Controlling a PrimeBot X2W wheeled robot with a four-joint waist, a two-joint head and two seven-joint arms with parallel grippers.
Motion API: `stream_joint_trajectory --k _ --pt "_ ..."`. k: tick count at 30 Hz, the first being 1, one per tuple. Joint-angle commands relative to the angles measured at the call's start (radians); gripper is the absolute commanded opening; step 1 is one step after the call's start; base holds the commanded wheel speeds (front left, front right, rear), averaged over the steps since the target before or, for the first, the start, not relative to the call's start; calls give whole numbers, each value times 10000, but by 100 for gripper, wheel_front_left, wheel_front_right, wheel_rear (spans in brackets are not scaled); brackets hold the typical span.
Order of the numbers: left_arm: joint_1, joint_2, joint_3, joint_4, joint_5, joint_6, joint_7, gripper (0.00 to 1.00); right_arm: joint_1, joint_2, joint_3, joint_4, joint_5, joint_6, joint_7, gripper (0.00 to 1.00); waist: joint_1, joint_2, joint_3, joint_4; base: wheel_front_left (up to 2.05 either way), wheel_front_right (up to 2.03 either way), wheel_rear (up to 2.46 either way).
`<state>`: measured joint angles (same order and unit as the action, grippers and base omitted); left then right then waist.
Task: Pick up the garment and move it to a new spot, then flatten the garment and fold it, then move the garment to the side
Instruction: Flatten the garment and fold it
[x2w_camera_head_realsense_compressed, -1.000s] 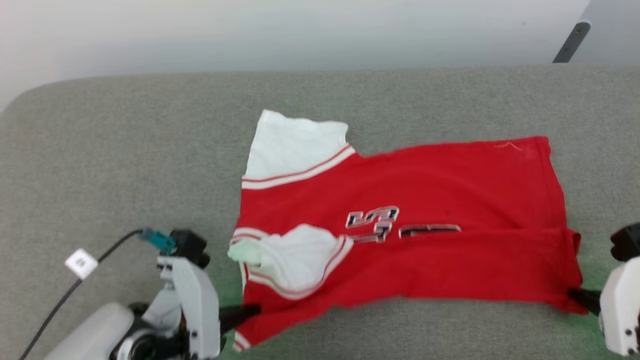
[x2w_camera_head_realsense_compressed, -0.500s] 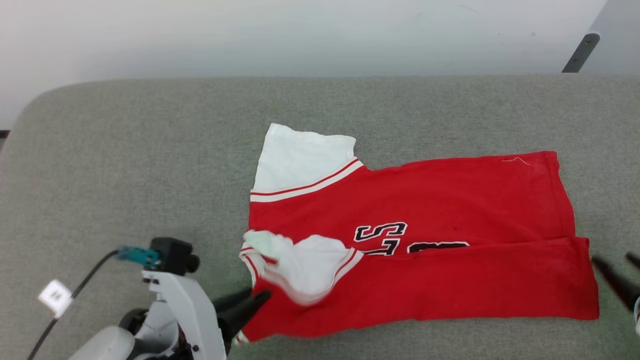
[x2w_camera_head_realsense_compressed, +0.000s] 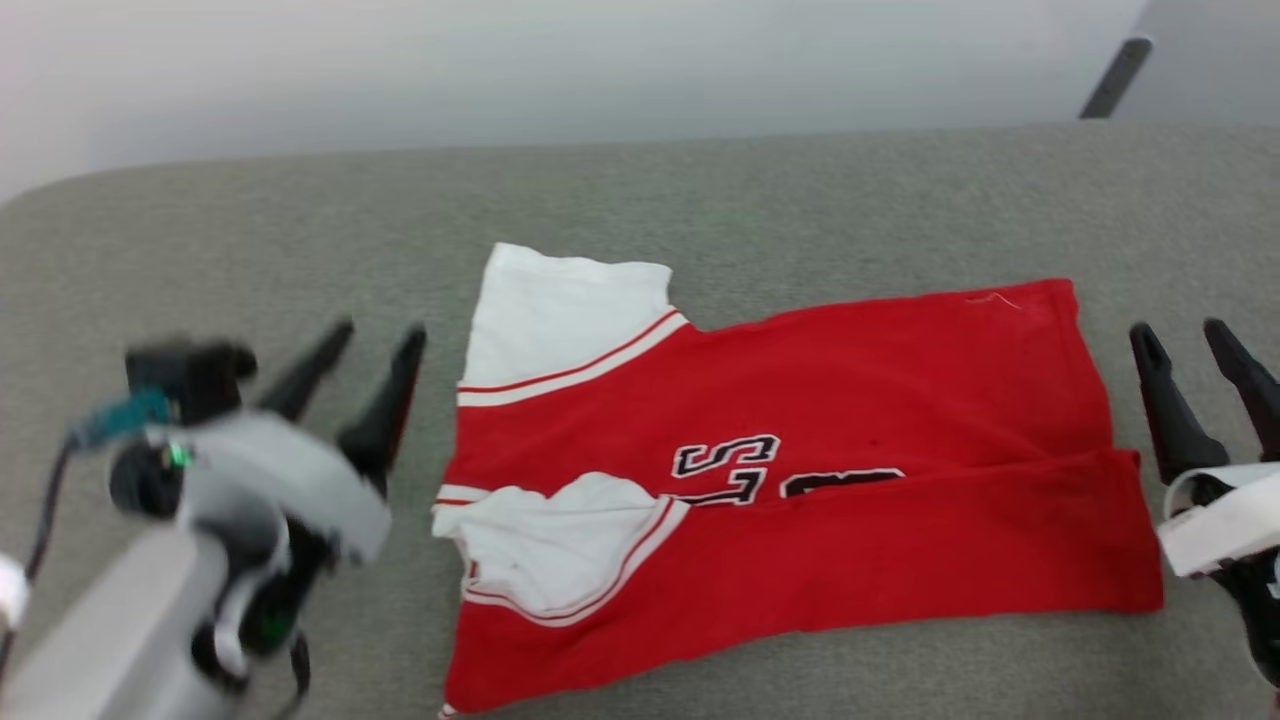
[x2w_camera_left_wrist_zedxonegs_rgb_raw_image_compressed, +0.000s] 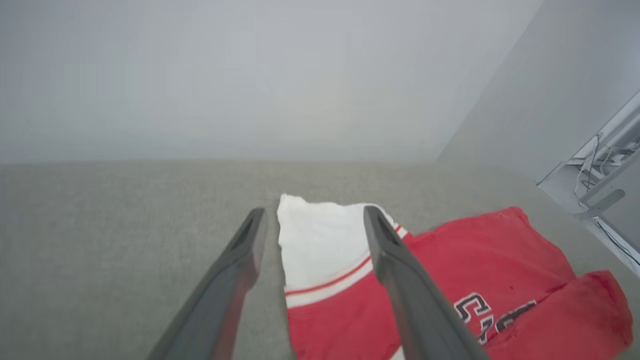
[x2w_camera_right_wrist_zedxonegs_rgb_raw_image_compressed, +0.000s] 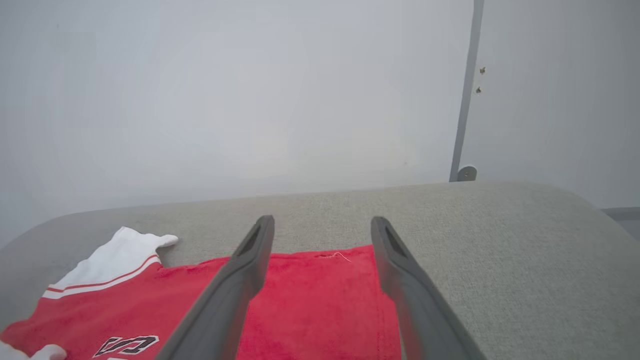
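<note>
— Well, starting at the left: what is the left hand (x2w_camera_head_realsense_compressed: 380, 328) doing?

— Its two dark fingers are spread wide and hold nothing. It hovers over the grey table (x2w_camera_head_realsense_compressed: 700, 190), just beside the shirt's sleeve end and clear of the cloth.

— And the red-and-white shirt (x2w_camera_head_realsense_compressed: 800, 420) itself?

— It lies sideways across the middle of the table, sleeves toward the left hand and hem toward the right. The far white sleeve (x2w_camera_head_realsense_compressed: 565, 310) sticks out flat. The near sleeve (x2w_camera_head_realsense_compressed: 560, 540) is turned in over the red body. The near long edge (x2w_camera_head_realsense_compressed: 900, 560) is folded up across the black lettering (x2w_camera_head_realsense_compressed: 730, 465), hiding part of it.

— So a first lengthwise fold looks done?

— That is the likely reading. The far side lies unfolded, so the matching fold probably comes next.

— And the right hand (x2w_camera_head_realsense_compressed: 1178, 328)?

— It sits just off the hem, fingers equally wide apart, and it is empty. One hand at each end makes sense, because a long, soft shirt sags in the middle unless both ends are lifted together.
</note>
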<state>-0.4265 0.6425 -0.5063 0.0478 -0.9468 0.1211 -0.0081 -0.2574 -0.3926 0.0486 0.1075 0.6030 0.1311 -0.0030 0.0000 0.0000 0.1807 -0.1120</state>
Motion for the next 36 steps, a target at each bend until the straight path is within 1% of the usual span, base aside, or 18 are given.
stream_joint_trajectory --k 1,6,10,12,14,16,17,20,23,25,29,30,32,33,34,35,36 --pt "-290 -88 12 156 79 -79 15 100 -74 79 26 -4 -85 -7 -97 100 0 0 246 -312 0 0 0" --pt "-2418 -264 -196 1879 473 -542 646 100 -282 500 251 -90 -18 -7 -431 100 0 0 651 -965 0 0 0" --pt "-3940 -428 -462 3786 794 -784 1257 100 -282 691 434 -162 80 -7 -542 100 0 0 888 -1588 0 0 0" --pt "-4524 -534 -571 4743 776 -898 1743 100 -262 731 500 -188 224 -7 -522 100 0 0 1009 -1907 0 0 0" --pt "-4951 -490 -841 5660 810 -1077 2568 100 -224 694 583 -219 282 -9 -487 100 0 0 1091 -2212 0 0 0" --pt "-5390 -487 -904 6526 593 -1128 3450 100 -188 691 589 -215 350 -8 -489 100 0 0 1166 -2474 0 0 0" --pt "-5531 -521 -957 6906 460 -1252 3962 100 -162 682 598 -211 369 -8 -484 100 0 0 1201 -2593 0 0 0" --pt "-5931 -492 -1122 7793 182 -1430 5418 100 -8 606 700 -229 450 -8 -369 100 0 0 1320 -2868 0 0 0" --pt "-6170 -512 -1361 8361 -37 -1669 6895 100 78 550 674 -281 552 -8 -320 100 0 0 1456 -3028 0 0 0" --pt "-6410 -444 -1384 8559 -113 -1646 7377 100 127 528 677 -361 606 -8 -346 100 0 0 1586 -3111 0 0 0" --pt "-6630 -407 -1498 8801 109 -1520 7356 100 153 540 750 -435 662 -8 -377 100 0 0 1821 -3225 0 0 0" --pt "-6651 -412 -1528 8873 123 -1570 7340 100 144 517 781 -443 668 -8 -363 100 0 0 1857 -3229 0 0 0" --pt "-6568 -606 -1450 9070 -131 -1676 7529 100 114 479 780 -451 696 -8 -385 100 0 0 1900 -3206 0 0 0" --pt "-6522 -728 -1420 9148 -257 -1726 7671 75 91 474 771 -448 708 -8 -385 100 0 0 1910 -3185 0 0 0" --pt "-6489 -864 -1401 9200 -364 -1803 7795 24 64 462 769 -433 711 -8 -363 100 0 0 1909 -3151 0 0 0" --pt "-6469 -969 -1388 9225 -435 -1831 7874 0 30 442 799 -415 746 -8 -277 100 0 0 1896 -3105 0 0 0" --pt "-6473 -1007 -1402 9232 -424 -1849 7849 0 -43 416 864 -422 798 -8 -174 100 0 0 1886 -3067 0 0 0"
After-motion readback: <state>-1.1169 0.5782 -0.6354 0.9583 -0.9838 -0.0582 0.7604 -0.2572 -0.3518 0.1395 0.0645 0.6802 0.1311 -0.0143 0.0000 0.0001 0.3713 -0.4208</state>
